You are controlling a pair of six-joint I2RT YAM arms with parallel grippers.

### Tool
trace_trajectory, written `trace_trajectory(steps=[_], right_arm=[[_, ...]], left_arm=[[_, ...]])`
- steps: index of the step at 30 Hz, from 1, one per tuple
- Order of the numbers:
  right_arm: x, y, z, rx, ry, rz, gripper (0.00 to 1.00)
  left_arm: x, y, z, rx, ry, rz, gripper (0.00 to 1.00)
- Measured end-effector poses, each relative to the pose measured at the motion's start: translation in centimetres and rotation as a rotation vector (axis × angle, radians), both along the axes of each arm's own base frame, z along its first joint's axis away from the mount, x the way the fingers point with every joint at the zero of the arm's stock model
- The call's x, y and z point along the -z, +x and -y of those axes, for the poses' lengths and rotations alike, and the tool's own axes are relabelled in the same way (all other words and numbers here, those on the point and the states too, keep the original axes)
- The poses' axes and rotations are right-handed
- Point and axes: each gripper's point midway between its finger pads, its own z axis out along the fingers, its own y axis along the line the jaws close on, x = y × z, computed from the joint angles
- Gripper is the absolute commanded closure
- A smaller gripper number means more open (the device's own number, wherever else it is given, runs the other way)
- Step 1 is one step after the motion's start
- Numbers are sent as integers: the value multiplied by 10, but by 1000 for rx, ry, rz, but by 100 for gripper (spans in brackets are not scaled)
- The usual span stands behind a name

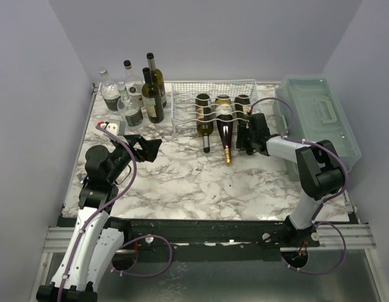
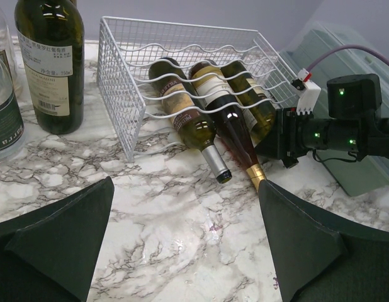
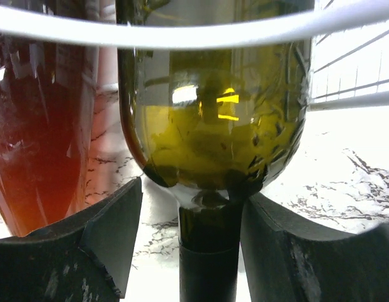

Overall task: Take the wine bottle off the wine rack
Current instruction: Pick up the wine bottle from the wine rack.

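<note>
My right gripper (image 3: 188,207) straddles the neck of the green wine bottle (image 3: 213,126), fingers not yet clamped. The bottle lies in the wine rack (image 1: 185,100), rightmost of three. The lift-out remains undone. My left gripper (image 2: 185,185) hangs spread wide above the marble table (image 1: 182,182).

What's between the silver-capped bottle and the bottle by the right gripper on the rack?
A gold-capped red bottle, lying on the wine rack; clearest in the left wrist view, also in the top view.
</note>
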Motion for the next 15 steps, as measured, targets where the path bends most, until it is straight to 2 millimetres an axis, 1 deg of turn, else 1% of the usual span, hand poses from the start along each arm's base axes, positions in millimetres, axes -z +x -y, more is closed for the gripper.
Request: trace_trajectory(steps=[5,15], right_arm=[[0,5,3,25,10,-9,39],[0,5,4,27,10,-13,43]], left_arm=[[0,0,0,0,0,0,1],[0,0,0,0,0,-1,1]])
